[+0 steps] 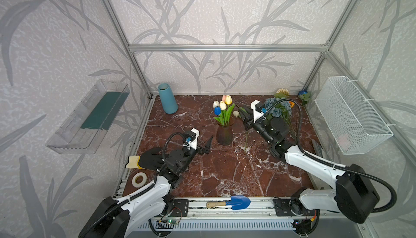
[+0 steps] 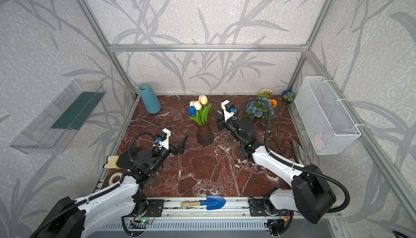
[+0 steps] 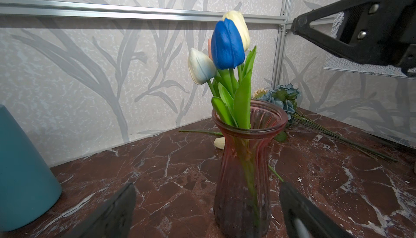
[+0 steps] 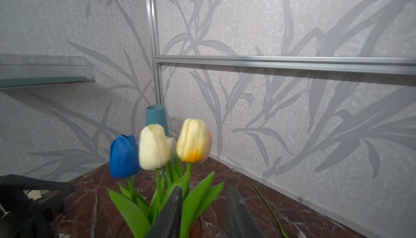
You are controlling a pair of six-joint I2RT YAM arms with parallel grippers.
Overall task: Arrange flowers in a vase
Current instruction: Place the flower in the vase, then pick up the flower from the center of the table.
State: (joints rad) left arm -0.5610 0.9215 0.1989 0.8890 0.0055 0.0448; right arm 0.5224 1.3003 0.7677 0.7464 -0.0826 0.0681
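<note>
Only narrowly is the right gripper opened, with nothing clamped between its jaws, just beside the green leaves of the blue, yellow, cream and white artificial tulips. The left gripper is spread wide, near the ribbed pink glass vase but apart from it. The tulips are stood in that vase. Dusty-blue roses, a cream sunflower and a deep blue rose are laid on the red marble table by the back wall.
</note>
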